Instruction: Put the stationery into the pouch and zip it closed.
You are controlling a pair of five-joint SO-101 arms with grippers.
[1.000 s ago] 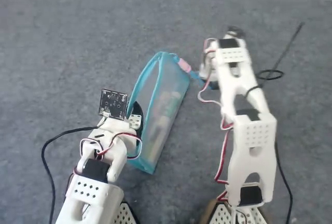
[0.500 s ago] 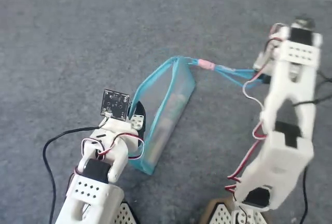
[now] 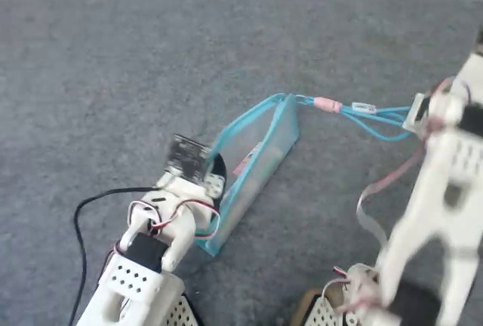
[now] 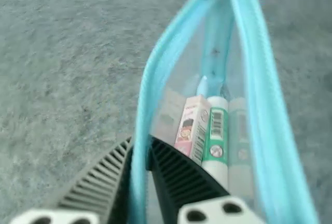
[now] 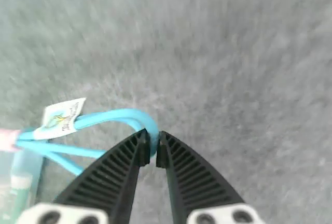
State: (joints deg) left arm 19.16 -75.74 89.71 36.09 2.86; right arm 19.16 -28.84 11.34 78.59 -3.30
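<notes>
Pouch [image 3: 253, 160] and right tool [image 5: 152, 140] have both shifted over the last second. That tool has swung away from the pouch's far end toward the right side of the counter [image 3: 113, 62], drawing the blue cord [image 3: 377, 118] out taut behind it. The pink tab [image 3: 327, 104] and the small white tag [image 3: 363, 107] now sit along the stretched cord, clear of the pouch's tip. The pouch has been dragged and pivoted a little the same way, and the left arm has followed it slightly. This looks like a pull on the cord to straighten the pouch. The zip is still open, though the two blue edges do meet at the far end.

The left tool [image 4: 140, 149] is clamped on the blue edge at the pouch's near end and anchors it. The stationery [image 4: 202, 130] lies inside, just beside those fingers, and shows through the clear wall. The right tool is pinched together on the cord's loop, well apart from the pouch, with only the cord joining them.
</notes>
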